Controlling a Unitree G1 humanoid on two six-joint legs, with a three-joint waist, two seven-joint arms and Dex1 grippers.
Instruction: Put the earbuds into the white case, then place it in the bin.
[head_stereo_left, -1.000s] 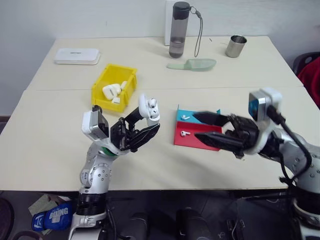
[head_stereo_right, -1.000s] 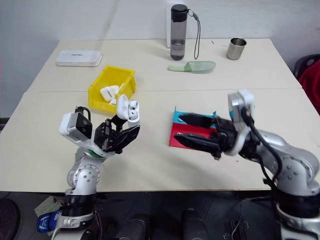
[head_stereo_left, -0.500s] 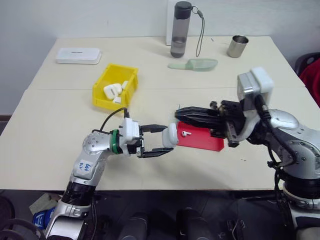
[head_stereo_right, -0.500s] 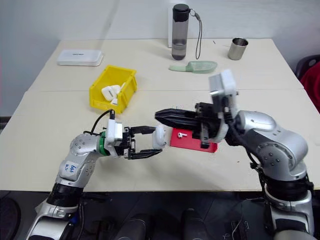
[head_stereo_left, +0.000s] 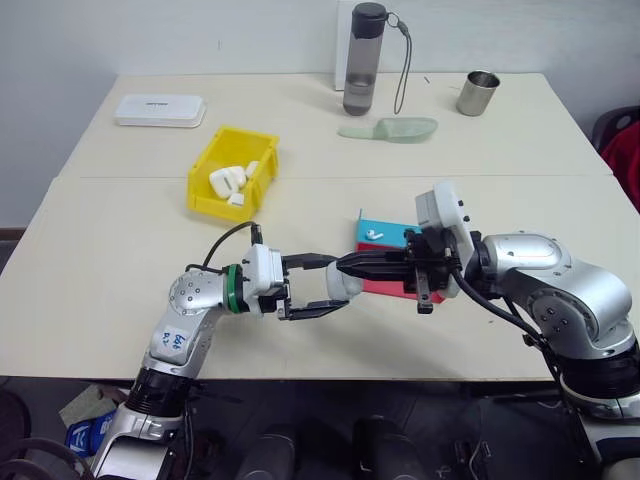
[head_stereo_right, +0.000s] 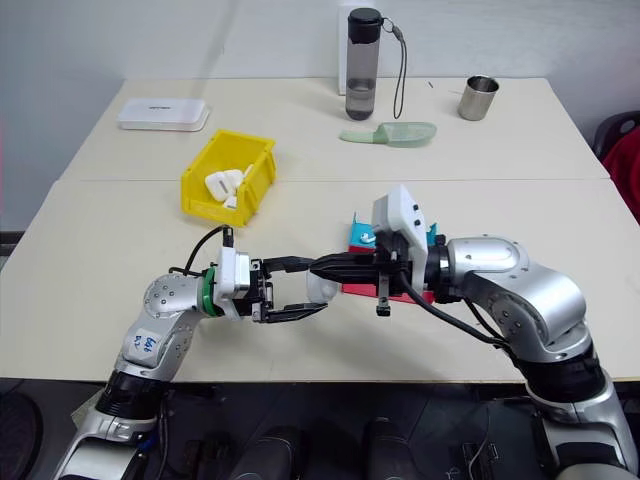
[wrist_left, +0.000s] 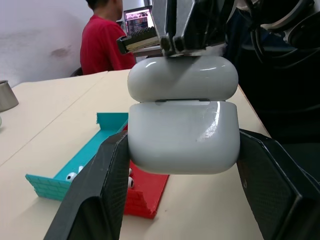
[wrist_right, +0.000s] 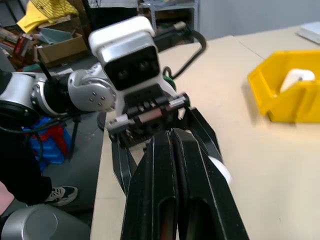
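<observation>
**Student:** Black fingers meet near the table's (head_stereo_left: 100, 300) front edge. How are the two arms posed?

**Instructor:** Both reach inward, roughly level. The left gripper (head_stereo_left: 325, 287) points toward the robot's right and is clamped on the white case (wrist_left: 182, 130), one finger on each side of its body. The right gripper (head_stereo_left: 345, 267) points toward the robot's left, its fingers pressed together, with the tips at the case's lid.

**Student:** Where are the other task objects?

**Instructor:** The bin (head_stereo_left: 232, 173) sits left of centre, well apart from the grippers, holding several white pieces. The earbuds (wrist_left: 75, 175) lie in the blue tray (head_stereo_left: 385, 231) and the red tray (wrist_left: 145, 192), just behind the grippers.

**Student:** What does each wrist view add?

**Instructor:** The left wrist view shows the case's lid hinged open, earbuds in both trays, and a person in a red shirt (wrist_left: 102, 42) beyond the table. The right wrist view shows its shut fingers (wrist_right: 165, 200) over the left gripper. The head views show the bottle (head_stereo_left: 362, 58), metal cup (head_stereo_left: 475, 92), green scoop (head_stereo_left: 390, 129) and flat white box (head_stereo_left: 158, 110) along the far edge.
</observation>
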